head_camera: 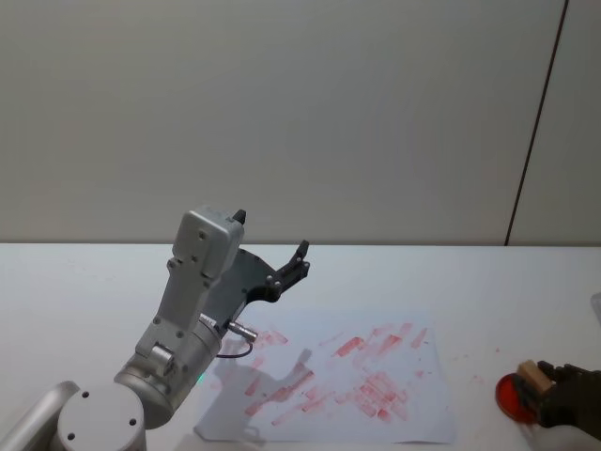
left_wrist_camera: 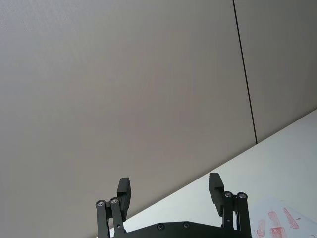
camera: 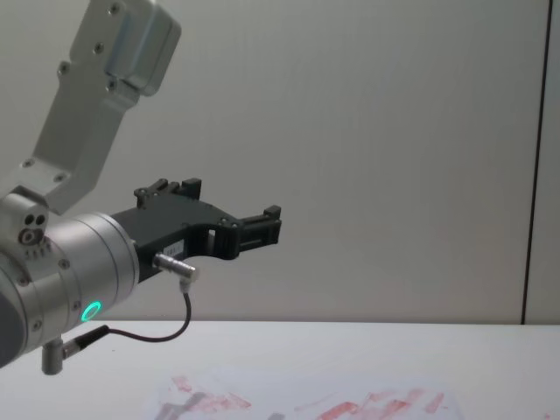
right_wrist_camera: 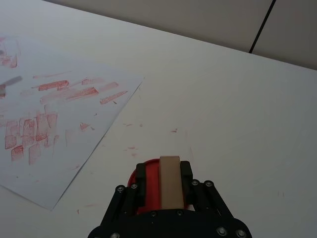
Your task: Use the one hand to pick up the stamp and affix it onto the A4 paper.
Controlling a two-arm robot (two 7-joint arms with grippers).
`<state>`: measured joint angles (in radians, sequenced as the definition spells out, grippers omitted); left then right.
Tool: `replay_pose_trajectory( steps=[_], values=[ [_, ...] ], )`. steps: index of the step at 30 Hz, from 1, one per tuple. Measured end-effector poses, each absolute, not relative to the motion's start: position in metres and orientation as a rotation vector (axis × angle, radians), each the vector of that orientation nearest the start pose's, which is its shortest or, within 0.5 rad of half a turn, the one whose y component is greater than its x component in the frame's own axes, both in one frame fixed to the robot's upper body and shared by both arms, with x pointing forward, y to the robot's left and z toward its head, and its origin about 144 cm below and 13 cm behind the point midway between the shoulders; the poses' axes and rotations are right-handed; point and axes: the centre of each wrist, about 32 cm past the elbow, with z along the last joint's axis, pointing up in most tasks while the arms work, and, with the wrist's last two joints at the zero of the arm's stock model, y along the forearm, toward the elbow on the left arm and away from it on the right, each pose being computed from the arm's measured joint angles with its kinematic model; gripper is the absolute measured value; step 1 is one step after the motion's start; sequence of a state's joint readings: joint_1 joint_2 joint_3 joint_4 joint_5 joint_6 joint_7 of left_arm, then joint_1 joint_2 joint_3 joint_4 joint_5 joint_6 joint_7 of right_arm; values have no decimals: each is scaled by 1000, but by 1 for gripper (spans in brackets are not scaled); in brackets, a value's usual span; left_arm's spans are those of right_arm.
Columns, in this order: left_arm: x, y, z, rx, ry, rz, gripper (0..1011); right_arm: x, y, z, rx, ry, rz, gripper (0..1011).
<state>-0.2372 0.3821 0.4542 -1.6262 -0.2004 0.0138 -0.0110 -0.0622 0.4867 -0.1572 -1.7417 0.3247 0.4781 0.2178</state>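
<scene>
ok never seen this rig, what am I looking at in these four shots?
A two-armed robot at a white table. One picture is from its head, one from its chest, and one from each wrist. The left end effector is raised above the table, open and holding nothing. The right end effector sits low at the table's right, shut on the stamp, a wood-coloured block over a red ink pad. Between them lies the A4 paper, covered with red stamp marks.

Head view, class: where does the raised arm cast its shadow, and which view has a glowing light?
Head view: the left gripper throws a soft grey shadow across the red-smeared white A4 paper. Chest view: a green ring light glows on the silver arm.
</scene>
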Motion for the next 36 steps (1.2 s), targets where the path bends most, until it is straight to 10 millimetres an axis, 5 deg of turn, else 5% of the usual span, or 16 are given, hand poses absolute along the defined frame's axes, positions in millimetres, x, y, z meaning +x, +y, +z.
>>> replay_pose_trajectory(
  steps=[20,36],
  values=[
    [492,198,1204,61,-268,1124,1002,435,-298,1175,-455,239,-1146,978],
    [492,198,1204,61,-268,1124,1002,435,-298,1175,-456,239,-1145,1001]
  ],
)
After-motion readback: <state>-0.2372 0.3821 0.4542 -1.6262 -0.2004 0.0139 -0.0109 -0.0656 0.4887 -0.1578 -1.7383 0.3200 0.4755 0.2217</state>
